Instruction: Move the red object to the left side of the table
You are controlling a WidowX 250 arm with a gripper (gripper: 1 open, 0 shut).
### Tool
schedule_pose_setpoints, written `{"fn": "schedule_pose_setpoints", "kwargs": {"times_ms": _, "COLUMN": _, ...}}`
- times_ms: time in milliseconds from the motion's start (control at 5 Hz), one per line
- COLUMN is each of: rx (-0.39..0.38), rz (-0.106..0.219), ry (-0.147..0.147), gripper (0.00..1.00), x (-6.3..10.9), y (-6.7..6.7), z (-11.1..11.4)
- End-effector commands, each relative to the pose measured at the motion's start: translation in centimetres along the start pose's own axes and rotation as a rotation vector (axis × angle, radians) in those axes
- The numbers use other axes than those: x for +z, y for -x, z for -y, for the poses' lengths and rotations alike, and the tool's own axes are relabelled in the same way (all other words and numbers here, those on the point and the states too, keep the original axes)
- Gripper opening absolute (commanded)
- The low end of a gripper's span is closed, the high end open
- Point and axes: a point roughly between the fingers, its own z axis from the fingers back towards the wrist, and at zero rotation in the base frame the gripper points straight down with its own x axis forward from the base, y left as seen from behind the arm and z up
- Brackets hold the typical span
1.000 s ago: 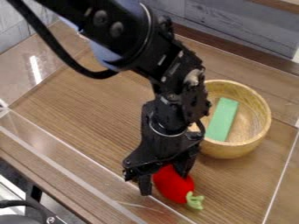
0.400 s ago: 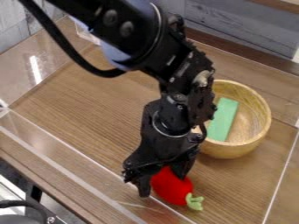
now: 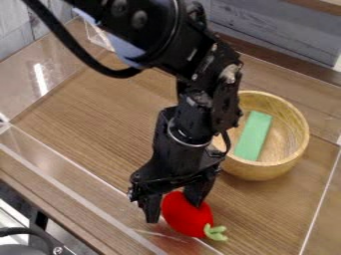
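Observation:
The red object (image 3: 186, 213) lies on the table (image 3: 80, 129) near its front edge, its pale green stem pointing right. My gripper (image 3: 170, 199) points straight down over it and is open. Its dark fingers (image 3: 140, 193) stand on either side of the toy's upper part. The fingers hide the top of the toy, and I cannot tell whether they touch it.
A round wooden bowl (image 3: 282, 159) sits to the right with a green block (image 3: 253, 135) inside. A low clear wall (image 3: 80, 184) runs along the front edge, close to the toy. The dark arm reaches in from the upper left.
The gripper has shifted a little to the left and towards the front edge. The red object has moved slightly left with it. The jaws stay just as wide.

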Motion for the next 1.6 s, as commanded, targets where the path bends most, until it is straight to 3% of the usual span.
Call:
{"fn": "schedule_pose_setpoints", "kwargs": {"times_ms": 0, "rx": 0.007, "rz": 0.005, "ry": 0.026, "gripper": 0.0, "x": 0.5, "y": -0.1, "z": 0.9}}
{"fn": "schedule_pose_setpoints", "kwargs": {"times_ms": 200, "rx": -0.011, "rz": -0.018, "ry": 0.043, "gripper": 0.0, "x": 1.5, "y": -1.3, "z": 1.1}}
{"fn": "schedule_pose_setpoints", "kwargs": {"times_ms": 400, "rx": -0.036, "rz": -0.053, "ry": 0.082, "gripper": 0.0, "x": 3.7, "y": -2.8, "z": 1.3}}
{"fn": "schedule_pose_setpoints", "kwargs": {"times_ms": 600, "rx": -0.011, "rz": -0.098, "ry": 0.124, "gripper": 0.0, "x": 6.9, "y": -3.4, "z": -0.1}}
{"fn": "schedule_pose_setpoints", "kwargs": {"times_ms": 800, "rx": 0.053, "rz": -0.113, "ry": 0.16, "gripper": 0.0, "x": 8.8, "y": -5.1, "z": -1.8}}
{"fn": "schedule_pose_setpoints", "kwargs": {"times_ms": 1200, "rx": 0.202, "rz": -0.133, "ry": 0.171, "gripper": 0.0, "x": 8.7, "y": -9.5, "z": -3.4}}
{"fn": "schedule_pose_setpoints", "kwargs": {"times_ms": 1400, "rx": 0.228, "rz": -0.131, "ry": 0.179, "gripper": 0.0, "x": 8.2, "y": -10.2, "z": -3.7}}
